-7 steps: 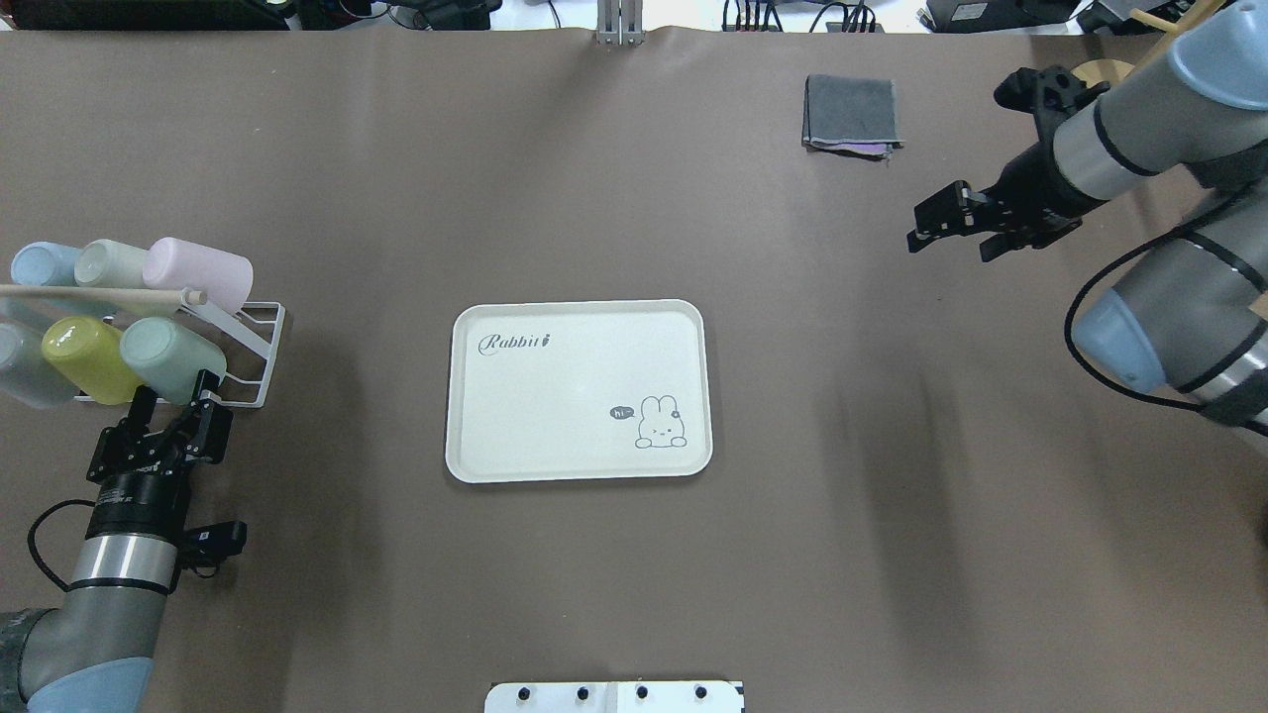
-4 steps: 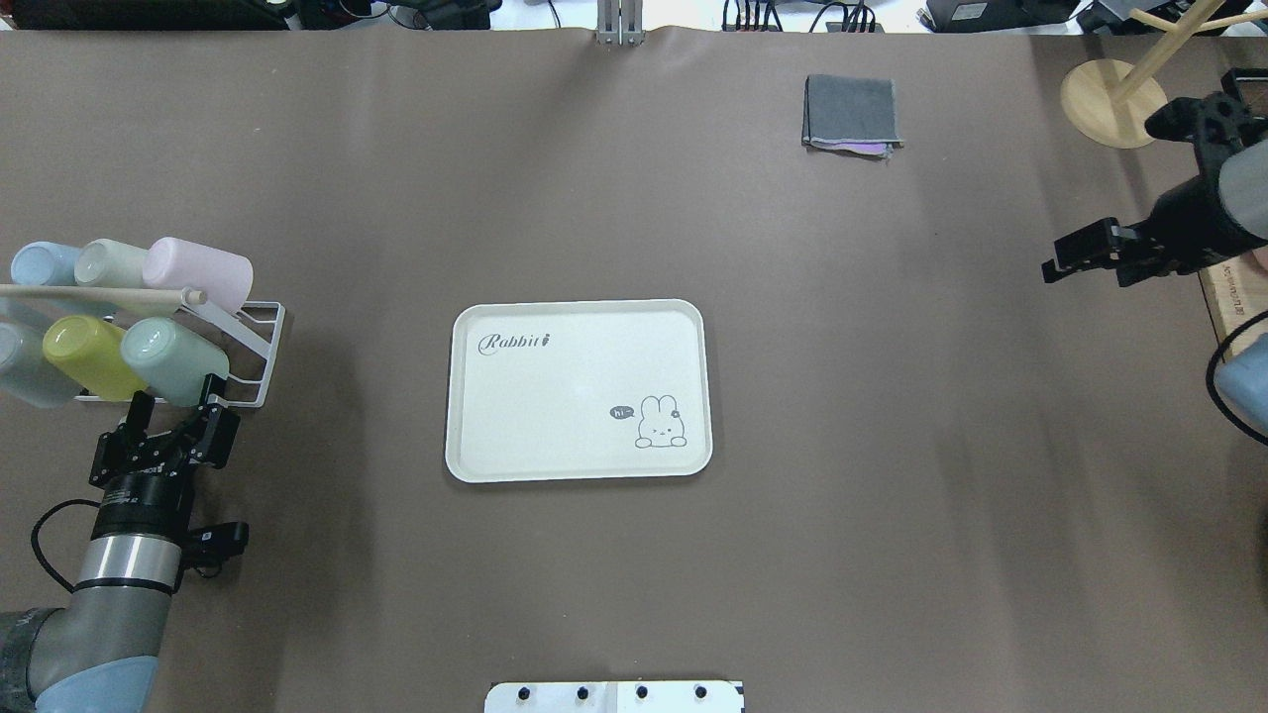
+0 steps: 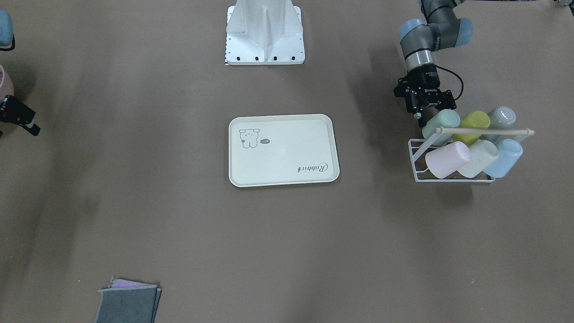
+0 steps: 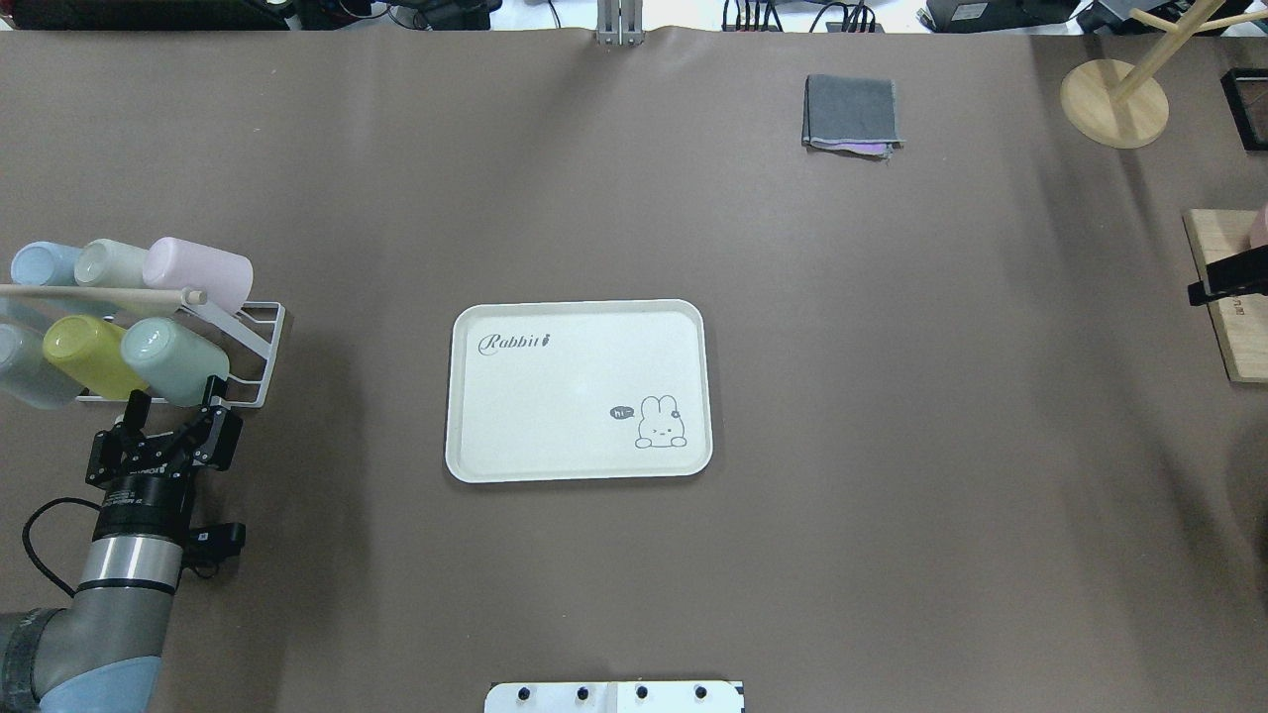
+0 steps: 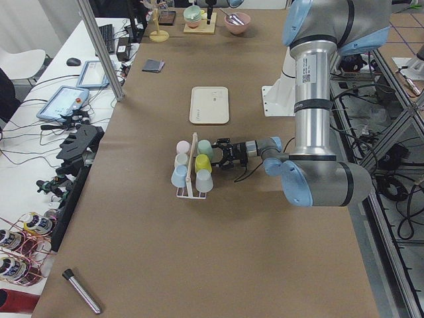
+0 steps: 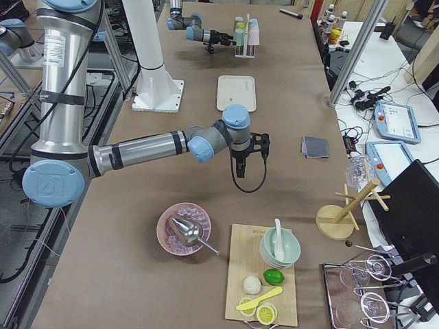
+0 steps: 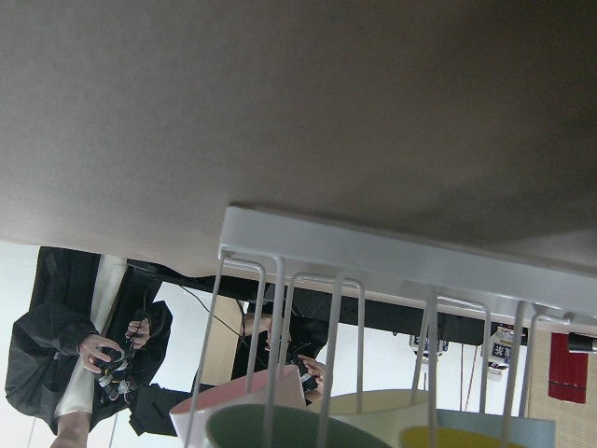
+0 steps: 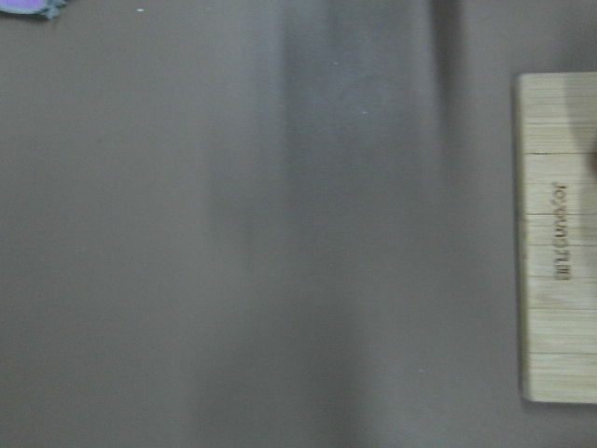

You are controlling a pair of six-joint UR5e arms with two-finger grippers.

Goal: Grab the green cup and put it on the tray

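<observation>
The green cup (image 4: 173, 358) is mint and lies tilted on a white wire rack (image 4: 260, 342) at the table's left edge, beside a yellow-green cup (image 4: 87, 356). It also shows in the front-facing view (image 3: 441, 123). My left gripper (image 4: 175, 401) is open, its two fingers reaching the cup, one on each side of its end. The cream tray (image 4: 555, 416) with the rabbit drawing lies empty in the middle of the table. Only part of my right gripper (image 4: 1226, 284) shows at the far right edge, and I cannot tell whether it is open or shut.
Pink (image 4: 198, 272), cream and blue cups fill the rack's far row under a wooden dowel (image 4: 99, 294). A folded grey cloth (image 4: 852, 112) lies at the back. A wooden stand (image 4: 1114, 99) and a wooden board (image 4: 1228, 327) are at the right edge.
My right arm has swung away to the right, almost out of the overhead view. My left gripper has shifted only slightly and stays open at the green cup.
</observation>
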